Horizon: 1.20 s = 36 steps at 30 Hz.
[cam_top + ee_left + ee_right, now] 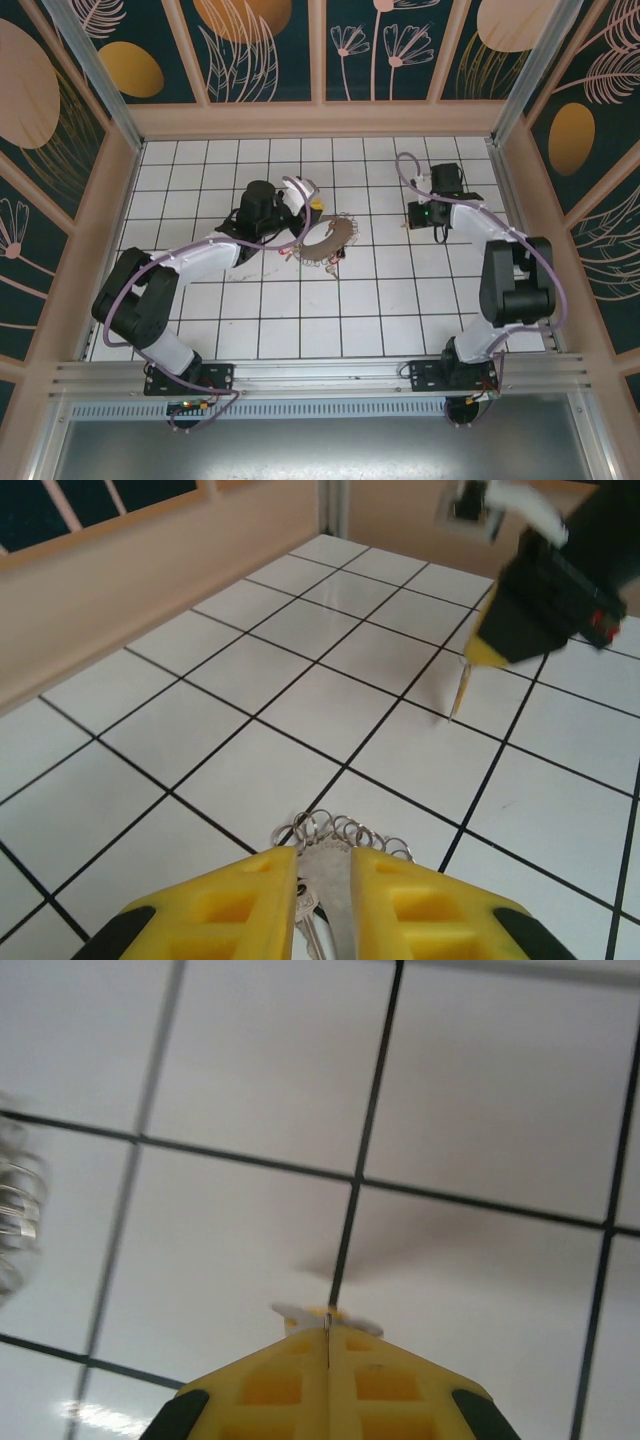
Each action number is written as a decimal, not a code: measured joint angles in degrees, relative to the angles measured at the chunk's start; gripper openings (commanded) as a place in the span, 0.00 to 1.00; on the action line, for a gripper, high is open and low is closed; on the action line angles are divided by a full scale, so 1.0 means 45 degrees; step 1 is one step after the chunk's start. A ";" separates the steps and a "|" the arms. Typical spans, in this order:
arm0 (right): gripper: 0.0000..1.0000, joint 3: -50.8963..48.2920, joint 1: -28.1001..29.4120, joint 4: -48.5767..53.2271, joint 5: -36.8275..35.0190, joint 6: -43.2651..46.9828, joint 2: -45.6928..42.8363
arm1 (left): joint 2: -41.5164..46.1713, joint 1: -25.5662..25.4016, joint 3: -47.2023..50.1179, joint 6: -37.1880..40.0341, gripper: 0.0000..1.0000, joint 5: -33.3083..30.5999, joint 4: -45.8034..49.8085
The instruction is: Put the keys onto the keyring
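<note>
The keyring (345, 232), a flat tan hoop fringed with small silvery rings, lies on the white tiles near the middle. My left gripper (312, 210) is above its far-left rim. In the left wrist view the yellow jaws (323, 855) stand slightly apart, well above the hoop's flat rim (335, 890) and its row of small rings (345, 830). My right gripper (438, 228) hovers to the right of the hoop, apart from it. Its jaws (328, 1328) are shut on the keys (300, 1315), whose pale tag pokes out at the tips. A thin key (460, 690) hangs below the right gripper (482, 652).
Wooden walls (320, 118) enclose the tiled floor (300, 310) on three sides. Both arm bases sit on the metal rail (320, 375) at the near edge. Blurred silvery loops (15, 1210) show at the left edge of the right wrist view.
</note>
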<state>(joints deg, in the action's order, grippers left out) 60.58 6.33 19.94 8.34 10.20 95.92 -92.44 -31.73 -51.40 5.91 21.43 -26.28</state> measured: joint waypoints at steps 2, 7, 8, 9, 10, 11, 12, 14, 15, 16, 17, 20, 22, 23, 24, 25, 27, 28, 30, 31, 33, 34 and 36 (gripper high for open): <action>0.13 0.0000 0.0024 -0.0010 -0.0253 -0.0112 0.0602 | 0.0005 0.0107 -0.0053 -0.0389 0.25 -0.0253 0.0102; 0.22 0.0000 0.0097 -0.0413 -0.0350 -0.0403 0.1394 | 0.0005 0.0316 -0.0486 -0.1263 0.29 -0.1496 0.1137; 0.23 0.0000 0.0112 -0.0544 -0.0291 -0.0447 0.1447 | 0.0024 0.0330 -0.0539 -0.1404 0.29 -0.1753 0.1350; 0.24 0.0000 0.0121 -0.0690 -0.0219 -0.0510 0.1467 | 0.0053 0.0345 -0.0563 -0.1520 0.30 -0.2035 0.1574; 0.24 0.0000 0.0151 -0.0860 -0.0141 -0.0617 0.1467 | 0.0102 0.0389 -0.0568 -0.1622 0.34 -0.2327 0.1787; 0.25 0.0005 0.0185 -0.1015 -0.0063 -0.0675 0.1462 | 0.0155 0.0398 -0.0568 -0.1710 0.39 -0.2603 0.1977; 0.25 0.0024 0.0243 -0.1175 0.0053 -0.0738 0.1462 | 0.0253 0.0403 -0.0568 -0.1778 0.49 -0.2909 0.2186; 0.25 0.0068 0.0452 -0.1355 0.0194 -0.0855 0.1457 | 0.0544 0.0408 -0.0554 -0.2074 0.69 -0.3589 0.2506; 0.26 0.0165 0.0646 -0.1399 0.0287 -0.0962 0.1457 | 0.0782 0.0408 -0.0510 -0.2268 0.76 -0.4070 0.2603; 0.26 0.0282 0.0879 -0.1462 0.0408 -0.1088 0.1457 | 0.1044 0.0408 -0.0447 -0.2472 0.79 -0.4551 0.2676; 0.27 0.0398 0.1078 -0.1535 0.0534 -0.1219 0.1457 | 0.1326 0.0413 -0.0364 -0.2667 0.80 -0.4974 0.2730; 0.27 0.0782 0.1812 -0.2045 0.1423 -0.2210 0.1472 | 0.2142 0.0476 -0.0044 -0.2953 0.82 -0.5872 0.2832; 0.27 0.1166 0.2127 -0.2419 0.2293 -0.3332 0.1719 | 0.2540 0.0515 0.0199 -0.3050 0.82 -0.6256 0.2880; 0.27 0.1365 0.2171 -0.2511 0.2555 -0.3706 0.1904 | 0.2633 0.0534 0.0306 -0.3060 0.82 -0.6348 0.2900; 0.27 0.1564 0.2181 -0.2686 0.2812 -0.4143 0.2186 | 0.2701 0.0554 0.0427 -0.3099 0.82 -0.6475 0.2934; 0.28 0.1700 0.2176 -0.2817 0.2992 -0.4537 0.2477 | 0.2744 0.0554 0.0578 -0.3133 0.82 -0.6557 0.2973; 0.33 0.1768 0.2137 -0.2909 0.3206 -0.5090 0.2943 | 0.2764 0.0549 0.0821 -0.3157 0.82 -0.6596 0.3094; 0.34 0.1768 0.2123 -0.2875 0.3293 -0.5333 0.3167 | 0.2764 0.0554 0.0933 -0.3157 0.82 -0.6591 0.3167; 0.34 0.1763 0.2113 -0.2851 0.3502 -0.5629 0.3487 | 0.2764 0.0549 0.1117 -0.3157 0.82 -0.6557 0.3279; 0.34 0.1763 0.2113 -0.2841 0.3604 -0.5756 0.3565 | 0.2764 0.0554 0.1190 -0.3157 0.82 -0.6543 0.3313; 0.33 0.1763 0.2113 -0.2871 0.3803 -0.6003 0.3585 | 0.2764 0.0549 0.1282 -0.3152 0.82 -0.6533 0.3342; 0.33 0.1763 0.2103 -0.2929 0.3900 -0.6101 0.3585 | 0.2764 0.0549 0.1321 -0.3152 0.82 -0.6518 0.3342; 0.32 0.1763 0.2103 -0.3007 0.4041 -0.6275 0.3585 | 0.2764 0.0549 0.1355 -0.3152 0.81 -0.6450 0.3347</action>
<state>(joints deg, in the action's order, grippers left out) 68.51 15.79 6.42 26.52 -18.04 112.05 -80.01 -29.26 -45.30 -8.27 -7.60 -11.22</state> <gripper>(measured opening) 0.326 0.817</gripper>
